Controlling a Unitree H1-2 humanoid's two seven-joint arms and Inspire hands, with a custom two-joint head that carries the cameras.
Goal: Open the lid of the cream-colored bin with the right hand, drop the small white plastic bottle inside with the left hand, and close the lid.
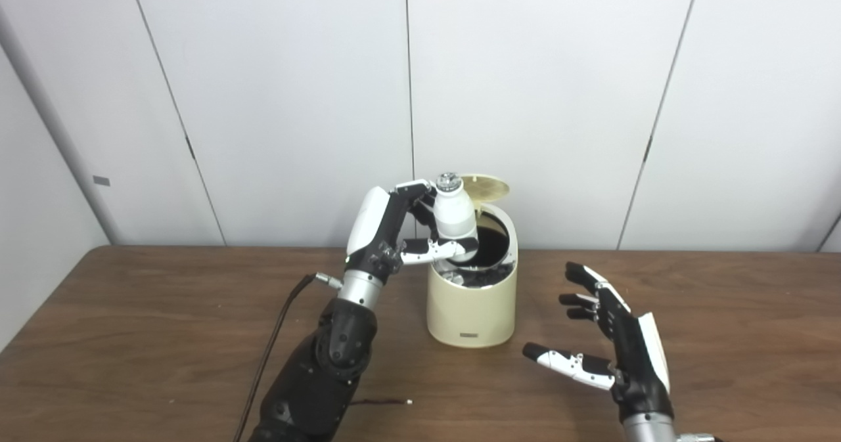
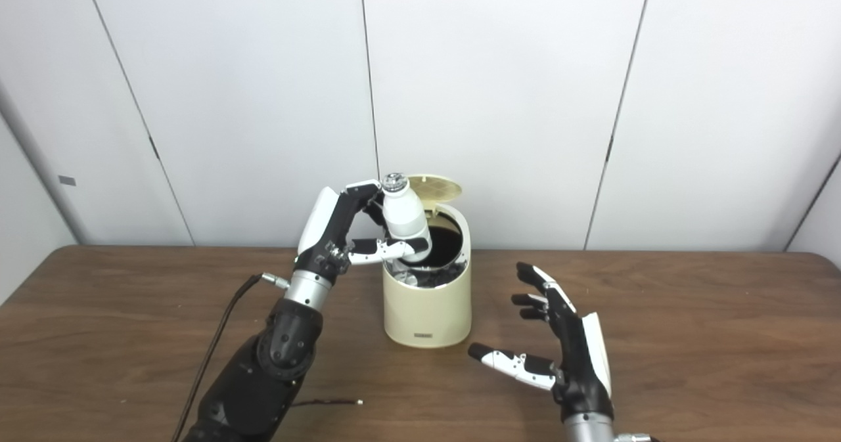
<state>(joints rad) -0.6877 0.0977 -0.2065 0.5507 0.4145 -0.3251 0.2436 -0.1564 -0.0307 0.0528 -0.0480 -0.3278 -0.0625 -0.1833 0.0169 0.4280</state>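
The right hand (image 1: 617, 343) is nearest, hovering above the wooden table (image 1: 131, 337) with fingers and thumb spread wide and nothing in its grasp; it sits to the right of the bin, apart from it. A black cable (image 1: 269, 350) runs along the table beside the left forearm. Further in, the cream-colored bin (image 1: 472, 304) stands upright on the table, its mouth exposed and dark inside. The left hand (image 1: 401, 232) is clamped around the small white plastic bottle (image 1: 454, 217), holding it upright directly over the left part of the bin's mouth, its base at rim level. Behind the bottle, the lid (image 1: 486, 188) is raised at the bin's rear edge. White wall panels (image 1: 558, 100) stand behind.
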